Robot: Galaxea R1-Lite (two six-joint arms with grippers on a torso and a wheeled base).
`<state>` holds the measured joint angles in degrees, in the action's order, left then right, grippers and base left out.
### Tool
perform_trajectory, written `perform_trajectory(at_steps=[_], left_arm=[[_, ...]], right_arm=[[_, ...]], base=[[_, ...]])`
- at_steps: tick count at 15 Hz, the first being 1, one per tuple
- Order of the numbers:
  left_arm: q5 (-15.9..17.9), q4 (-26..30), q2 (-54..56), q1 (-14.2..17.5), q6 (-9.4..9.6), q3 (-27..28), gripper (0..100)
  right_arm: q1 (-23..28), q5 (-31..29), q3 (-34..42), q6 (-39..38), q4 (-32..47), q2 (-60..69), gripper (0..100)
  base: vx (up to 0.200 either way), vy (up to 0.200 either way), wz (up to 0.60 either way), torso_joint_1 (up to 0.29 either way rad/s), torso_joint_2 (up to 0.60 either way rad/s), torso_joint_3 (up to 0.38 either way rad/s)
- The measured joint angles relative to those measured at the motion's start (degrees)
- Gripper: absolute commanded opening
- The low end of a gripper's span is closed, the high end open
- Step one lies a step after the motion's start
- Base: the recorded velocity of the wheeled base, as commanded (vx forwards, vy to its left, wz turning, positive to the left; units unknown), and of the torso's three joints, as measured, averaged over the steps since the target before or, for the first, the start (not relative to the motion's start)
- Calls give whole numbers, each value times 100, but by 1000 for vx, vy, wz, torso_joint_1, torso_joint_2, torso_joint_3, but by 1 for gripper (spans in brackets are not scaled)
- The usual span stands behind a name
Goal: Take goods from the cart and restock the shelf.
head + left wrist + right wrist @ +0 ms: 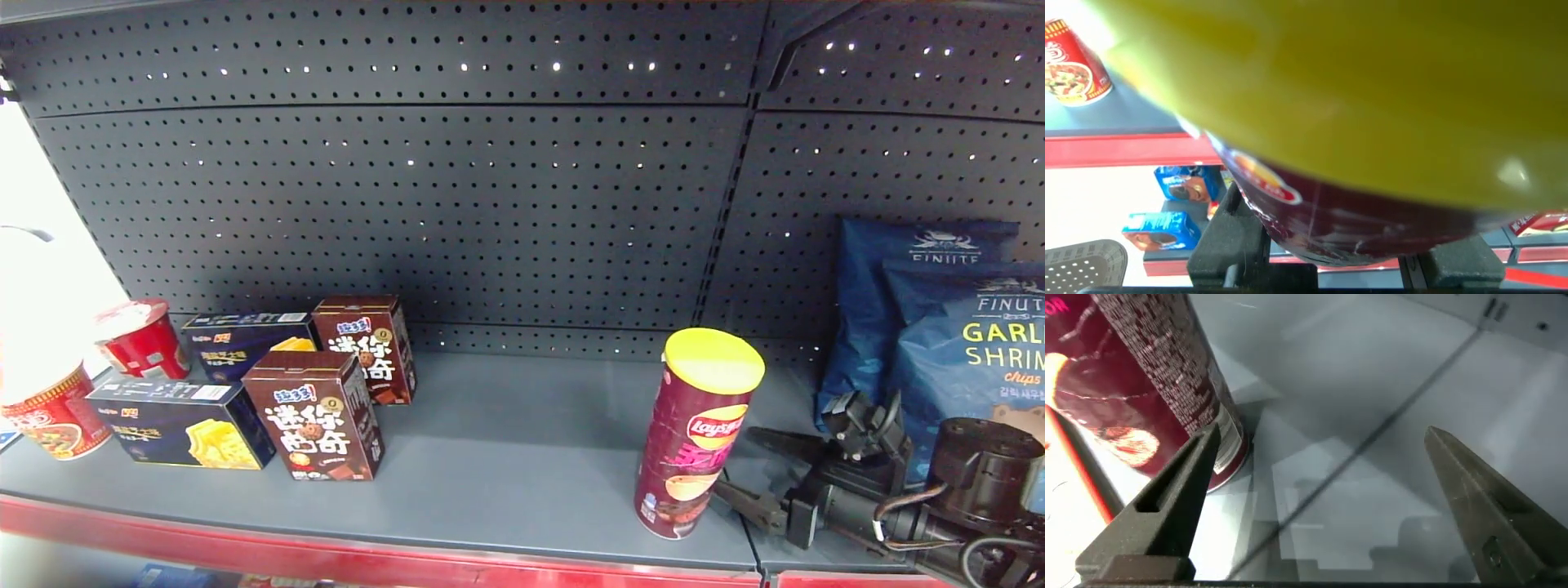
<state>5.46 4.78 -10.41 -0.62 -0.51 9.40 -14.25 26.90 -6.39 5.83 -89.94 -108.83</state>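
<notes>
Head view shows one long grey metal shelf (506,457) with a smooth flat top, a red front edge and a dark back wall (408,204) full of little round holes. At the left end there are two round red noodle cups (51,408) (143,339). Next to them are two dark blue boxes (184,425) (245,339) lying flat and two brown boxes (318,416) (367,347) standing up. At the right end, two puffy blue bags (890,294) (971,351) lean one in front of the other. Between the boxes and the bags is one standing can (698,433). It is tall and round, dark red and shiny, with a flat yellow lid, and it stands straight up near the front edge of the shelf. The right arm lies low over the shelf and comes in from the right side, pointing at the bottom of that can. The right gripper (755,478) has its two pointy black fingers spread wide with nothing between them. One fingertip is just beside the bottom of the can, and I cannot tell if it touches. In the left wrist view there is one more can, the held can (1372,106), with the same dark red side and yellow lid. The left gripper (1347,257) squeezes it, with a black finger (1229,245) pressed on each side. Behind it are a noodle cup on the shelf, two small blue packs (1184,184) (1159,229) lower down, and a grey mesh basket (1082,265).
</notes>
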Motion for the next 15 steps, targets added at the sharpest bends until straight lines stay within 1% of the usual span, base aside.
perform_trajectory(at_steps=[3, 5, 6, 8, 10, 12, 13, 14, 15], left_arm=[[1, -2, 5, 0, 0, 7, 0], [23, -40, -30, -1, 2, 129, 0], [48, -66, -102, -9, 7, 289, 0], [140, -82, -461, -32, 29, 746, 0], [408, -88, -1007, -74, 40, 1328, 0], [825, -98, -1682, -119, 41, 1931, 0], [1101, -95, -2070, -146, 40, 2226, 0], [1339, -106, -2456, -168, 41, 2491, 0], [1490, -163, -2793, -183, 49, 2690, 0]], right_arm=[[-46, -26, 20, 5, 2, 43, 100], [20, -35, 99, 22, 0, 144, 100], [63, -48, 113, 24, 0, 229, 100], [116, -430, 135, 30, 0, 489, 100], [158, -561, 223, 40, 2, 750, 100], [271, -606, 312, 143, 110, 1059, 100], [318, -655, 345, 194, 334, 1280, 100], [347, -734, 347, 227, 718, 1553, 100], [345, -841, 308, 246, 1147, 1844, 100]], base=[[0, 0, 0, 0, 0, 0], [0, 0, 0, 0, 0, 0], [0, 0, 0, 0, 0, 0], [0, 0, 0, 0, 0, 0], [0, 0, 0, 0, 0, 0], [0, 0, 0, 0, 0, 0], [0, 0, 0, 0, 0, 0], [0, 0, 0, 0, 0, 0], [0, 0, 0, 0, 0, 0]])
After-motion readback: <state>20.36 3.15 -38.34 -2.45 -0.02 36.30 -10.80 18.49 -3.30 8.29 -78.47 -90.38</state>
